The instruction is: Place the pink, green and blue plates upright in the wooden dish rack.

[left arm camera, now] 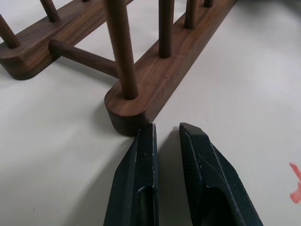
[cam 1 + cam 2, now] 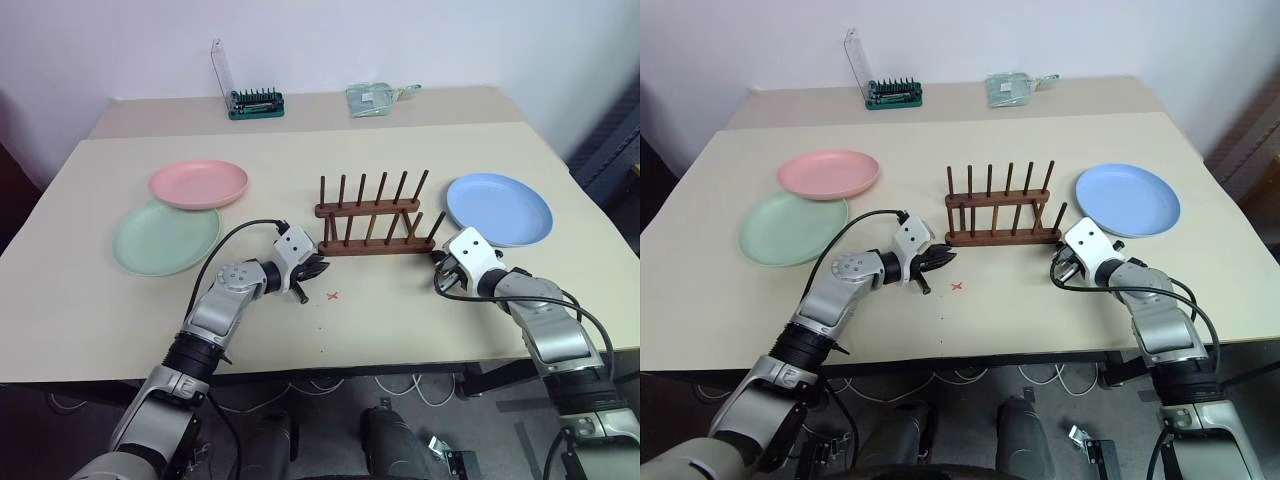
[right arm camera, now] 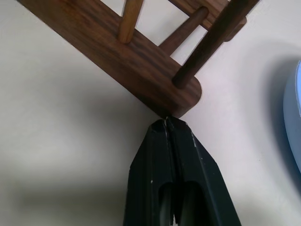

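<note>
both grippers set at the ends of the empty rack

the left arm is seen reaching forward over the table (image 2: 120, 340), its wrist bent inward toward the rack. the left gripper (image 1: 165, 136) is pointed slightly downward at the near rail's left end; its fingers are held narrowly apart with nothing between them, one tip at or just short of the wood. the right arm is extended likewise, angled inward. the right gripper (image 3: 165, 123) is pressed shut and empty, its joined tips met against the rounded right end of the near rail.

the wooden dish rack (image 2: 372, 215) is placed mid-table, with no plate in it. the pink plate (image 2: 198, 184) is laid flat to the rack's left, its edge overlapping the green plate (image 2: 165, 238). the blue plate (image 2: 498, 208) is laid flat to the right of the rack.

a red cross mark (image 2: 332, 296) is seen on the table just before the rack. no readable writing is made out.
</note>
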### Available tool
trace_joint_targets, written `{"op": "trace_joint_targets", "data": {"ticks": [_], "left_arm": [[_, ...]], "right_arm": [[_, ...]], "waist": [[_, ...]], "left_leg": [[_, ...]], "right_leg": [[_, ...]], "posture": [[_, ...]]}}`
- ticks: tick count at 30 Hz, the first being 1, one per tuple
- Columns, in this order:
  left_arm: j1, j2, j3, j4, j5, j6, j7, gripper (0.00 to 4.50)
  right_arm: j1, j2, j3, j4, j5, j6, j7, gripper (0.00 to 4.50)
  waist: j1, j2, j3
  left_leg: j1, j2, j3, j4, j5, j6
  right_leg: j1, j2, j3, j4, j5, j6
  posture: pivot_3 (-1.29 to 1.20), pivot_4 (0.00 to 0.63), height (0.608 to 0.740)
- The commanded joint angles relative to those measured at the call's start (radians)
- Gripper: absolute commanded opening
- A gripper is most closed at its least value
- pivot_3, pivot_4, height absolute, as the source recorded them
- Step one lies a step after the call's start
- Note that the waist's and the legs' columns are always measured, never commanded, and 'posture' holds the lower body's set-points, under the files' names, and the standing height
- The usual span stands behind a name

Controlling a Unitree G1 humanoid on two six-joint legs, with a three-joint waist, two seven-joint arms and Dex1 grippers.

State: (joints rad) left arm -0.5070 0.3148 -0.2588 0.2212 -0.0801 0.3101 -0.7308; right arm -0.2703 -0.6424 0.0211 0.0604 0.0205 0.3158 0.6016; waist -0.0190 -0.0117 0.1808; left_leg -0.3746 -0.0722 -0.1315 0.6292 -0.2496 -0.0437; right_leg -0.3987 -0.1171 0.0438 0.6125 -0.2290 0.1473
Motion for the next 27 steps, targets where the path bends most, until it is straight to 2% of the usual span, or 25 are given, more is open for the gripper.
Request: {"op": "trace_joint_targets", "data": {"ticks": [1,5,6,8,10,14,18,27], "left_arm": [[0.080,0.071,0.046,-0.139,-0.075,0.079,-0.083,0.77],[0.165,0.134,0.220,-0.331,-0.319,0.260,-0.155,0.77],[0.167,0.146,0.314,-0.342,-0.372,0.290,-0.124,1.00],[0.169,0.160,0.418,-0.354,-0.429,0.325,-0.077,1.54],[0.120,0.160,0.554,-0.330,-0.468,0.324,0.029,2.48],[0.005,0.156,0.700,-0.275,-0.466,0.311,0.241,4.46],[-0.087,0.180,0.728,-0.168,-0.387,0.353,0.434,4.46],[-0.227,0.243,0.743,0.091,-0.321,0.463,0.629,4.46]], "right_arm": [[0.074,-0.044,-0.023,-0.127,0.054,0.004,0.091,0.00],[0.138,-0.092,-0.040,-0.264,0.114,0.048,0.170,0.00],[0.136,-0.096,-0.038,-0.304,0.135,0.062,0.188,0.00],[0.134,-0.098,-0.037,-0.351,0.156,0.080,0.204,0.00],[0.095,-0.089,-0.019,-0.379,0.167,0.103,0.212,0.00],[0.030,-0.075,0.015,-0.358,0.164,0.103,0.224,0.00],[-0.003,-0.071,0.034,-0.316,0.157,0.066,0.241,0.00],[0.018,-0.068,0.037,-0.319,0.174,0.005,0.272,0.00]], "waist": [[-0.001,0.000,0.000],[-0.001,0.001,0.001],[0.000,0.000,0.002],[0.001,0.000,0.003],[0.003,-0.001,0.003],[0.009,-0.004,0.004],[0.011,-0.004,0.004],[0.005,-0.006,0.005]], "left_leg": [[0.000,0.000,0.000,-0.001,0.000,0.000],[-0.001,0.000,-0.001,-0.002,-0.001,0.001],[-0.002,0.000,-0.001,-0.002,-0.001,0.001],[-0.004,0.001,-0.002,-0.001,-0.001,0.001],[-0.005,0.001,-0.002,0.000,-0.001,0.001],[-0.006,0.000,-0.002,0.001,-0.001,0.001],[-0.006,-0.001,-0.002,0.000,-0.001,0.000],[-0.009,-0.001,-0.002,0.000,0.000,0.000]], "right_leg": [[0.000,0.000,0.000,0.000,0.000,0.000],[-0.003,0.000,0.000,0.000,-0.001,0.001],[-0.003,0.000,0.000,0.000,-0.001,0.001],[-0.005,0.000,0.000,0.001,-0.001,0.001],[-0.005,0.000,0.000,0.001,-0.001,0.001],[-0.005,0.000,0.000,0.000,-0.001,0.001],[-0.005,-0.001,-0.001,-0.001,-0.001,0.001],[-0.009,0.000,-0.001,0.001,0.000,0.001]], "posture": [[0.00,0.150,0.740],[0.00,0.150,0.740],[0.00,0.150,0.740],[0.00,0.150,0.740],[0.00,0.150,0.740],[0.00,0.150,0.740],[0.00,0.150,0.740],[0.00,0.150,0.740]]}}
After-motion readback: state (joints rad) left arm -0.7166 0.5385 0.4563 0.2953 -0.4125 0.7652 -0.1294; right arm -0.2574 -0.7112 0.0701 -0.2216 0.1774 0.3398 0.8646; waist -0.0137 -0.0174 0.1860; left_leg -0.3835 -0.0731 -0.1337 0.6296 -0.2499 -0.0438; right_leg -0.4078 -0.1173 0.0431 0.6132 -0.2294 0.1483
